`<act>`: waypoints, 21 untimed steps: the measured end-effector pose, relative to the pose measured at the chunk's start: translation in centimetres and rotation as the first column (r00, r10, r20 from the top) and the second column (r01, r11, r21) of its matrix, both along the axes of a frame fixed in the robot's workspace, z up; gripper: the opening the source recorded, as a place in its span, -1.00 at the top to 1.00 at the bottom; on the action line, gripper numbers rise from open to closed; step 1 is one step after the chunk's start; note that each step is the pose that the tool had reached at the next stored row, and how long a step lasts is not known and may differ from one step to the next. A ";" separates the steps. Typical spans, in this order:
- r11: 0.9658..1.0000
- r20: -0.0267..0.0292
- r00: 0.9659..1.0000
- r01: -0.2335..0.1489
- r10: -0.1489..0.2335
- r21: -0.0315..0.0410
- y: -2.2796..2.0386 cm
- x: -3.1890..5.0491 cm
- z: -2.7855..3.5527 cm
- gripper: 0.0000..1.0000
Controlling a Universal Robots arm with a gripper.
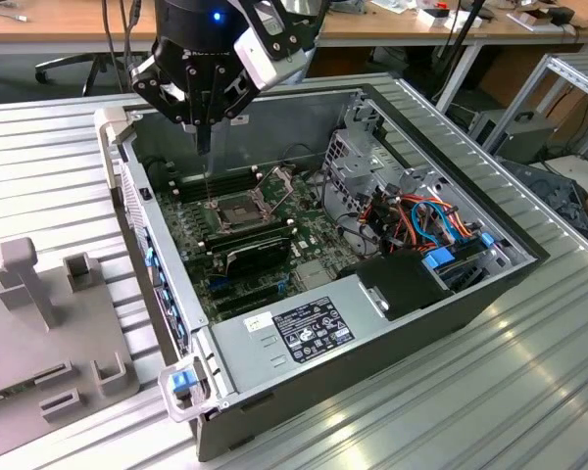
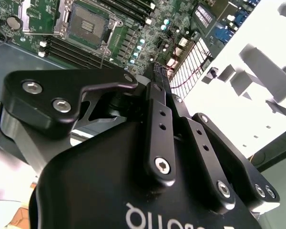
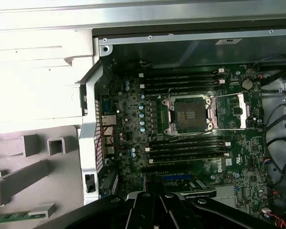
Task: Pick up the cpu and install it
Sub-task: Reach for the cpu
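While one pincer (image 1: 204, 143) hangs pressed together over the motherboard (image 1: 188, 235), the single socket (image 1: 237, 211) lies open.

In the exterior view the wrist (image 1: 211, 44) is held upright, and the gripper (image 1: 204, 142) is pointed straight down beneath it. A small blue light (image 1: 216, 15) is lit on the wrist's black housing. The two fingers (image 1: 203, 125) are drawn together, so that a single narrow tip is formed (pad against pad, as far as can be seen). In the second wrist view the gripper (image 2: 157, 71) is looked along from behind. Its black linkage bars (image 2: 158, 129), fastened with bright screws (image 2: 162, 165), are folded inward toward the tip. In the first wrist view the gripper (image 3: 155, 198) is seen as a dark, closed wedge.
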State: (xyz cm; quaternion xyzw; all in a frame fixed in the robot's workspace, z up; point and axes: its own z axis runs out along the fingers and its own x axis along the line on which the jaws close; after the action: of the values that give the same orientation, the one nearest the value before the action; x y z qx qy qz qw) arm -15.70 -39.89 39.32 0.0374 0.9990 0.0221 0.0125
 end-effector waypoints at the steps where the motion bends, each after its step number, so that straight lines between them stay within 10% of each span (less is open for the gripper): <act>1: 1.000 0.000 1.000 0.000 0.000 0.000 0.00 -0.08 0.01 0.79; 21: 1.000 0.000 1.000 0.000 0.000 0.000 0.00 -2.41 0.00 0.79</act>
State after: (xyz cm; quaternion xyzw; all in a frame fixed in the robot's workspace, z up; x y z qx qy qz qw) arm -18.11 -39.88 39.33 0.0374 0.9990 0.0221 0.0125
